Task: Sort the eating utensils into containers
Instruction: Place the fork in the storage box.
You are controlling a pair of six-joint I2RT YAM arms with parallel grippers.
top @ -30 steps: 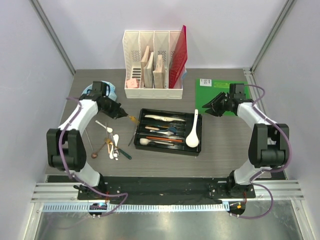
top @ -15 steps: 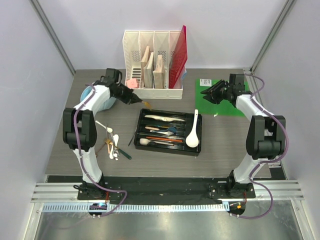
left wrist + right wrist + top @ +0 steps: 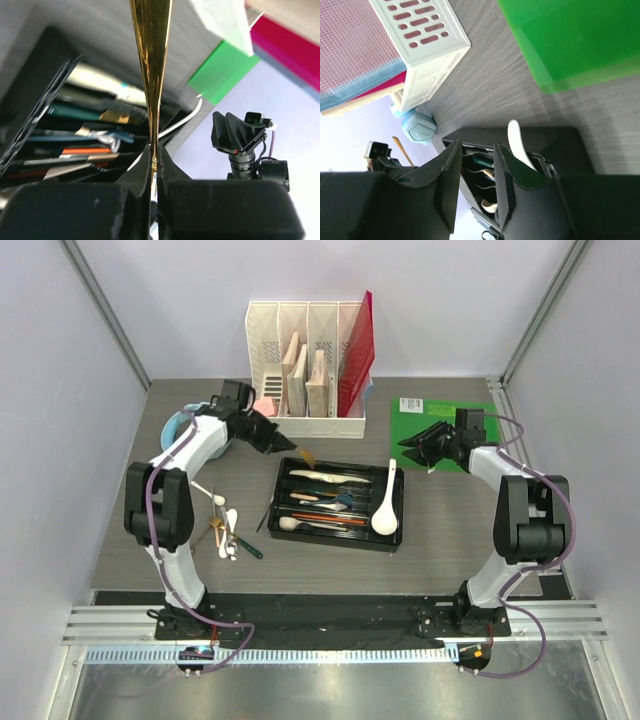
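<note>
My left gripper (image 3: pixel 283 444) is shut on a slim gold utensil (image 3: pixel 304 454), whose free end hangs over the back left corner of the black tray (image 3: pixel 392 538). In the left wrist view the gold utensil (image 3: pixel 152 75) runs straight up from the closed jaws of the gripper (image 3: pixel 155 160), above the tray's compartments (image 3: pixel 30 100). The tray holds several utensils, and a large white soup spoon (image 3: pixel 386 502) lies in its right end. More utensils (image 3: pixel 226 527) lie loose on the table left of the tray. My right gripper (image 3: pixel 410 448) stands open and empty just behind the tray's right end, the spoon handle (image 3: pixel 520 145) outside its jaws.
A white file organizer (image 3: pixel 307 380) with wooden boards and a red folder stands behind the tray. A green mat (image 3: pixel 440 425) lies at the back right under my right arm. A pale blue round object (image 3: pixel 180 425) sits at the back left.
My left gripper has carried the gold utensil right, from over the loose pile to the tray's back left corner. The right gripper swung back, then came forward toward the tray's right end.
</note>
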